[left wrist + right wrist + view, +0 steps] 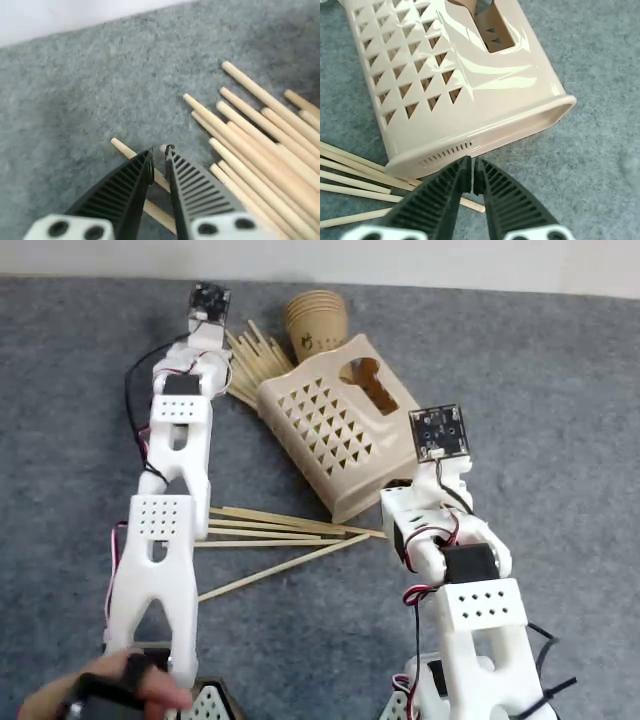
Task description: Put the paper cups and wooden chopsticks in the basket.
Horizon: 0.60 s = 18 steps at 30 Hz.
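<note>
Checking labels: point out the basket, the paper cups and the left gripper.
basket (325,430), high view, on its perforated side wall.
paper cups (318,325), high view, on the side of the stack's outer cup.
left gripper (160,150), left wrist view, midway between its fingertips.

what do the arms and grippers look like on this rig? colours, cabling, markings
The left arm and right arm are white shells with dot-perforated panels, black servos, and black and red cables. Each wrist carries a black square camera board. The left gripper and right gripper have black ribbed tapering fingers on white bases with round holes.
</note>
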Tool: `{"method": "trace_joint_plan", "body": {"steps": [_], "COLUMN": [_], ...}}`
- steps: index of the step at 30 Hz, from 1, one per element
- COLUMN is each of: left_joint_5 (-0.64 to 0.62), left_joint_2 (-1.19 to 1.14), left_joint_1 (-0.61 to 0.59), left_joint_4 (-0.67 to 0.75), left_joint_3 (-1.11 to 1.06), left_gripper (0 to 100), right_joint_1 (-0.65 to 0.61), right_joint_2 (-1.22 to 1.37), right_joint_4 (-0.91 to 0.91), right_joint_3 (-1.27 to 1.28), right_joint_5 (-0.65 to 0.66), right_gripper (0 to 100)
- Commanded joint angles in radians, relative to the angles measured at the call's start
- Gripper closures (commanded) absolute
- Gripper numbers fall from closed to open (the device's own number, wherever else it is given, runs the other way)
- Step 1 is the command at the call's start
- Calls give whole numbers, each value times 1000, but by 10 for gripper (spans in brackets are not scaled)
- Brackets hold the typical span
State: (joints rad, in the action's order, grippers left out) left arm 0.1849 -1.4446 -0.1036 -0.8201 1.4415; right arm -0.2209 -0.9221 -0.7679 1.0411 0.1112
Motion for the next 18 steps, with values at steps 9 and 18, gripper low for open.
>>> {"method": "trace_joint_plan", "body": {"steps": [9, 18], "left_joint_5": [86, 86], "left_joint_2": [54, 162], "left_joint_1": [90, 147], "left_joint_4": [-315, -494], "left_joint_3": [222, 222], "left_gripper": [944, 944], "right_joint_1": [10, 58], "right_joint_2": [1, 309], "right_joint_4": [84, 323], "right_joint_3": [27, -10], "right_joint_5": [-5, -6], "right_gripper": [971, 971]}}
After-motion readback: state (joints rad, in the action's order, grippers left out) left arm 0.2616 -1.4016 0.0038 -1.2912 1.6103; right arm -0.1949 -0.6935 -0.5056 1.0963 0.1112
